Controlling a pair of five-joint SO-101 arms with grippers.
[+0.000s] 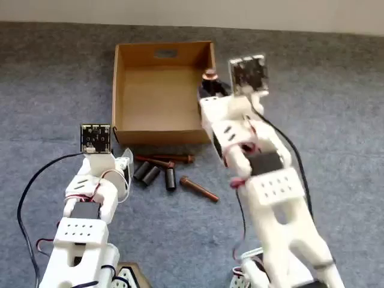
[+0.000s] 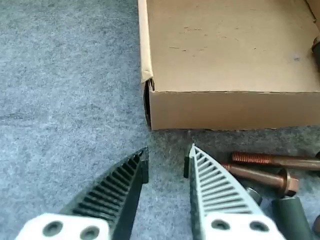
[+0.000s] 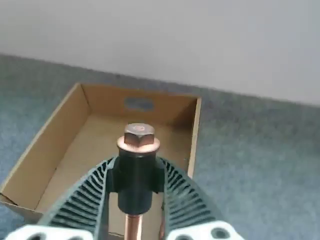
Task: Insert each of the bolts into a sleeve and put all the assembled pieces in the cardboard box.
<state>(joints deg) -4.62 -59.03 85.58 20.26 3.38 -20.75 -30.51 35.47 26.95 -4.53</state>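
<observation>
high: right gripper (image 1: 211,85) at cardboard box (image 1: 115,90) right wall; 3 loose bolts (image 1: 198,188), seemingly 3 sleeves (image 1: 147,173) just before box front | left wrist: left gripper (image 2: 166,160) fingers apart, near box front corner | right wrist: fingers clamped on bolt-in-sleeve (image 3: 134,185) above box

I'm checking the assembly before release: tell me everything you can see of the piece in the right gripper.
The assembled piece is a copper-coloured bolt, its flanged hex head seated on a dark cylindrical sleeve, shank tip emerging below. It stands upright, clamped at the sleeve between the right gripper's ribbed fingers, over the open cardboard box.
</observation>
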